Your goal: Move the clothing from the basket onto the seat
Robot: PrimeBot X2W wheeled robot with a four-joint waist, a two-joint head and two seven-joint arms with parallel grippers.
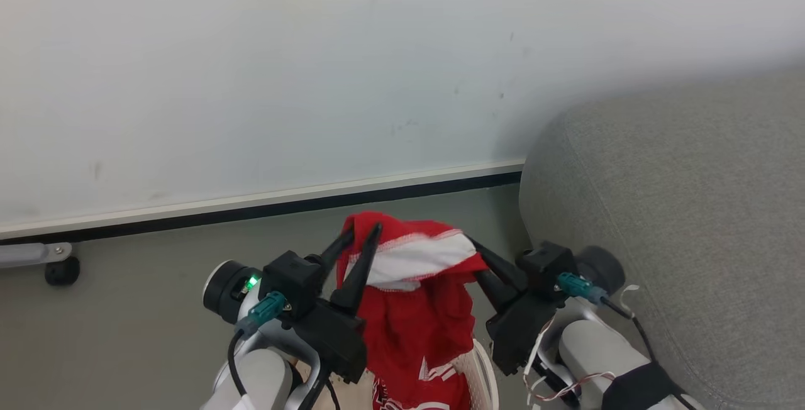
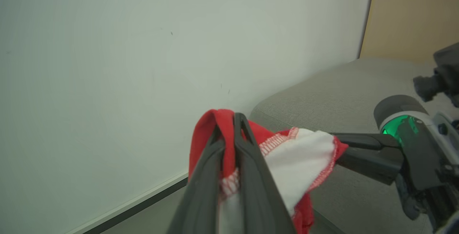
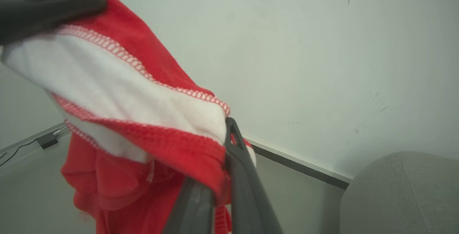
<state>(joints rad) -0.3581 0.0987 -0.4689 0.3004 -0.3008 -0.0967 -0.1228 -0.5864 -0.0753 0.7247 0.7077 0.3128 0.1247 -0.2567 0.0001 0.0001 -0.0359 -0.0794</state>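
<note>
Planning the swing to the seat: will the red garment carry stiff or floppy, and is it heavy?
Probably floppy: the red garment sags between the left tool and right tool and hangs in loose folds below. Likely light, since two fingertip pinches hold it up. Its tail may swing or catch, as it hangs down by the basket.

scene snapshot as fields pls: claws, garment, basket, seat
left claw: shut on the red garment, at the left end of its top edge
right claw: shut on the red garment, at the right end of its white band
red garment: held up between both claws, the rest hanging down
basket: part of its perforated white wall shows beside the hanging cloth
seat: grey, to the robot's right
task state: red garment not yet on the seat
</note>
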